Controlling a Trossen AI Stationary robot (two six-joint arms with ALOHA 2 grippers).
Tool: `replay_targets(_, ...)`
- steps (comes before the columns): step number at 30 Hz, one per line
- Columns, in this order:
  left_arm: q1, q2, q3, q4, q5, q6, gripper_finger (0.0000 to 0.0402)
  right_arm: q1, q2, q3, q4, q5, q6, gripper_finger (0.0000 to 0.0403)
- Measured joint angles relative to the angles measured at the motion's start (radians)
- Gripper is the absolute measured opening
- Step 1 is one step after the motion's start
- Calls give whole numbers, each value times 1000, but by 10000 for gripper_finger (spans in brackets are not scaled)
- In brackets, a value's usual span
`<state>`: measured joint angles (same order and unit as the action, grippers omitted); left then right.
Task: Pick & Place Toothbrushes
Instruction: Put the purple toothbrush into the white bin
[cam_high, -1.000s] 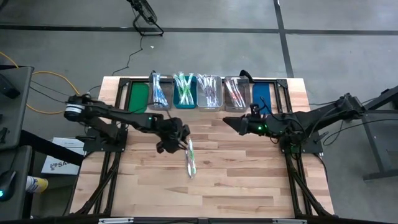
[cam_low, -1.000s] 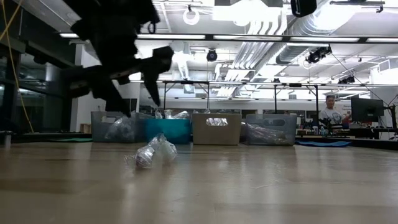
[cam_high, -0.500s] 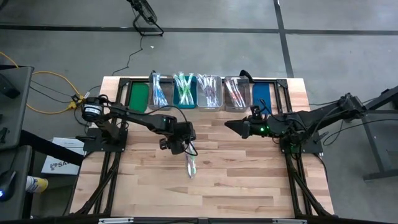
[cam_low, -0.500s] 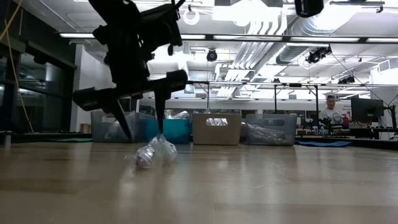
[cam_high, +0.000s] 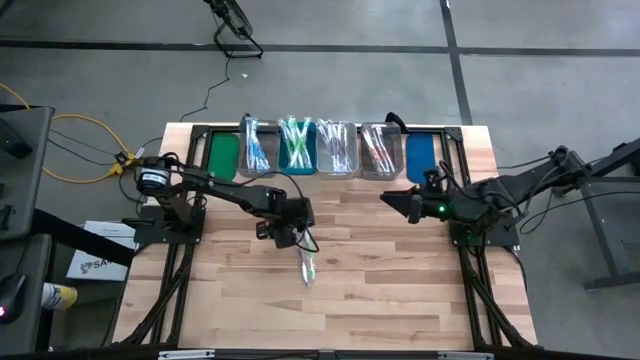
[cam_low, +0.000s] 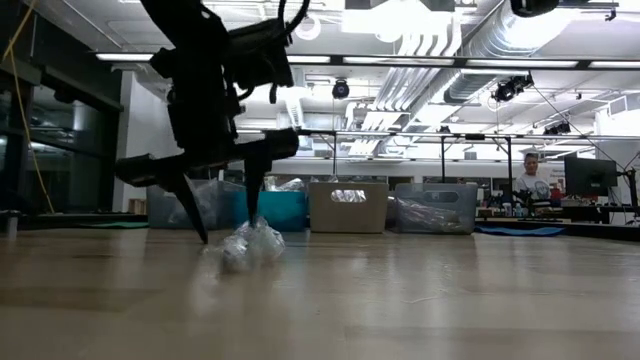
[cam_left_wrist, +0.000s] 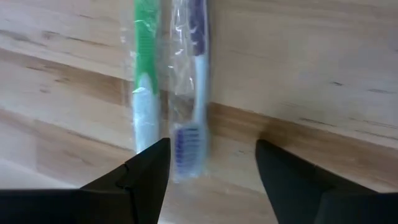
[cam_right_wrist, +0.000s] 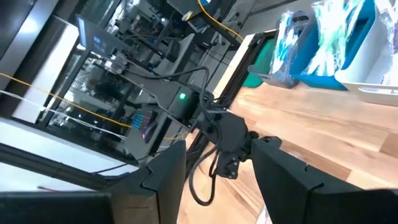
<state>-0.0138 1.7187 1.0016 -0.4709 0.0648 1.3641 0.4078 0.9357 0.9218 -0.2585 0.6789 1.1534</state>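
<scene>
A: Wooden surface first; bins line its twelve o'clock edge, holding toothbrushes.

B: The arms?

A: Left fingers hang spread and empty just above two wrapped toothbrushes near the centre. Right fingers wait at three o'clock, parted, holding nothing.

B: Colours?

A: One green, one blue-purple.
</scene>
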Motion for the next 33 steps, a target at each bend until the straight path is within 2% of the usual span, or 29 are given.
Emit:
replay_targets(5, 0, 23, 3, -2, 0, -23, 228, 6, -9, 0, -21, 2, 2, 176)
replay_targets(9, 0, 25, 3, -13, -2, -43, 202, 6, -9, 0, -30, -1, -6, 176)
replay_targets(12, 0, 25, 3, -35, -2, -70, 163, 6, -9, 0, -65, -13, -7, 176)
replay_targets(18, 0, 27, 2, -65, -3, -121, 59, 5, -20, -1, -256, -86, 28, 176)
replay_targets(21, 0, 27, 2, -77, -2, -139, 16, 5, -22, -1, -257, -131, -3, 176)
replay_targets(26, 0, 28, 2, -88, 11, -167, 22, 5, -23, -1, -224, -122, -101, 176)
replay_targets(31, 1, 28, 2, -128, 11, -195, 9, 7, -26, -1, -261, -135, -79, 176)
replay_targets(33, 1, 27, 2, -148, 12, -208, 9, 14, -41, -16, -270, -87, -73, 176)
